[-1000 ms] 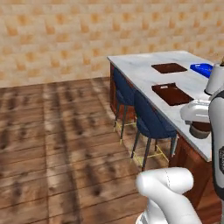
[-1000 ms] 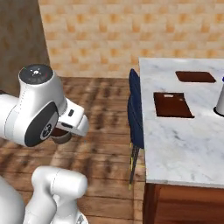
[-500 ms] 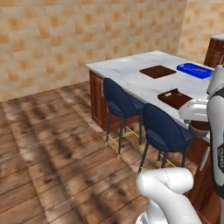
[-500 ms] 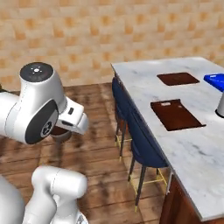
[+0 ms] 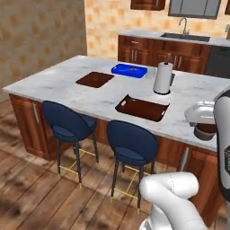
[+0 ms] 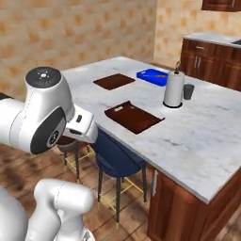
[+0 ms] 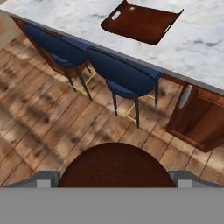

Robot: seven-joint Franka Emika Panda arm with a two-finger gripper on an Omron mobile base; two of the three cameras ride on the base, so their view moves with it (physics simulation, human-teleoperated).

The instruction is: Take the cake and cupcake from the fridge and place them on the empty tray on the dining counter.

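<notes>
A round dark-brown cupcake [image 7: 116, 166] sits between the two fingertips of my gripper [image 7: 114, 180], which is shut on it. From the left base view the cupcake [image 5: 205, 131] hangs under the white hand at the right, beside the edge of the dining counter [image 5: 54, 85]. The dark reddish-brown tray [image 5: 143, 109] with flared rims lies empty on the marble top, near the stool side. In the hand view the tray [image 7: 142, 22] lies ahead, above the stools. It also shows mid-counter from the right [image 6: 134, 117]. The cake and the fridge are out of view.
Two navy stools [image 5: 69, 126] [image 5: 132, 141] stand along the island's near side. A flat brown square tray [image 5: 95, 79], a blue tray [image 5: 129, 70] and a paper towel roll [image 5: 163, 77] are on the counter. A dark cup [image 6: 188, 92] stands behind the roll. The wall counter with a sink [image 5: 179, 38] is behind.
The whole picture has shifted as the base turned toward the island, which now lies closer and broadside. The cupcake stays in my grip throughout.
</notes>
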